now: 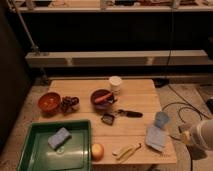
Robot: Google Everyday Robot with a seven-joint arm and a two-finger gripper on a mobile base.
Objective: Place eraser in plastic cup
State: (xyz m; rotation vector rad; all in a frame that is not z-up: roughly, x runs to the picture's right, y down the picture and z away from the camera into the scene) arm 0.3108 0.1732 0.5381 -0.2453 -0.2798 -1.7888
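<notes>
Table (140, 95): wooden, everything else rests on it.
Green tray (35, 150): front left corner, with a light-blue pad (59, 138) lying inside.
Gripper (186, 136): raised, off the table's right edge, near the cloth; claw closed tight, holding nothing.
Red bowl (102, 97): mid-table.
Cloth (155, 138): pale blue, flat, front right.
Plastic cup (161, 119): light blue, upright, just behind the cloth.
Eraser (107, 118): dark flat block just in front of the red bowl, well apart from the plastic cup.

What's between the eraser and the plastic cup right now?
Camera view: a black-handled tool lies between eraser and plastic cup; gripper, shut, sits right of the table.
</notes>
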